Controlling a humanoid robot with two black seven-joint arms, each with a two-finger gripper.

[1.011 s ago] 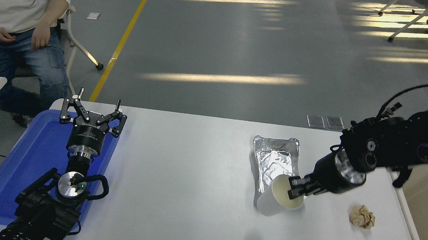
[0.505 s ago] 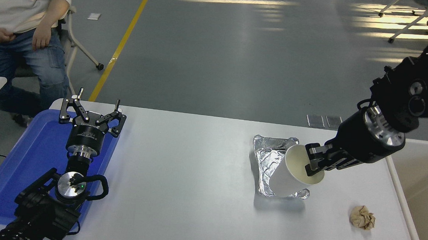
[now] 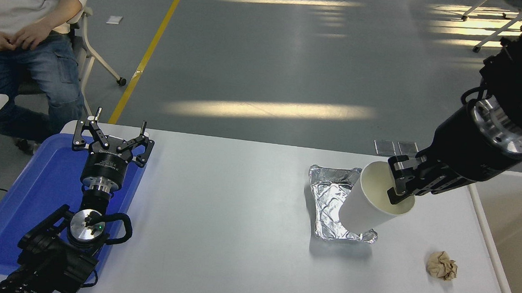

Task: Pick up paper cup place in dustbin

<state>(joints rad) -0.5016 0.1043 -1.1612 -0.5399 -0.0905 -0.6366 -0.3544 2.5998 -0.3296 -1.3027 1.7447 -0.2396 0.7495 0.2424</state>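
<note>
Carry step: right hand (image 3: 401, 186) clenched on paper cup (image 3: 374, 202) rim, lifted nr tabletop's right edge; next, swing right over dustbin (image 3: 508, 228), release.

Bare white table (image 3: 228, 218) lies open between a flat blue plastic tray (image 3: 18, 203) at left and a crinkled silver foil tray (image 3: 331, 197) at right. A crumpled brown paper ball (image 3: 442, 265) sits near the large beige plastic dustbin (image 3: 518, 238) at the right edge.
</note>
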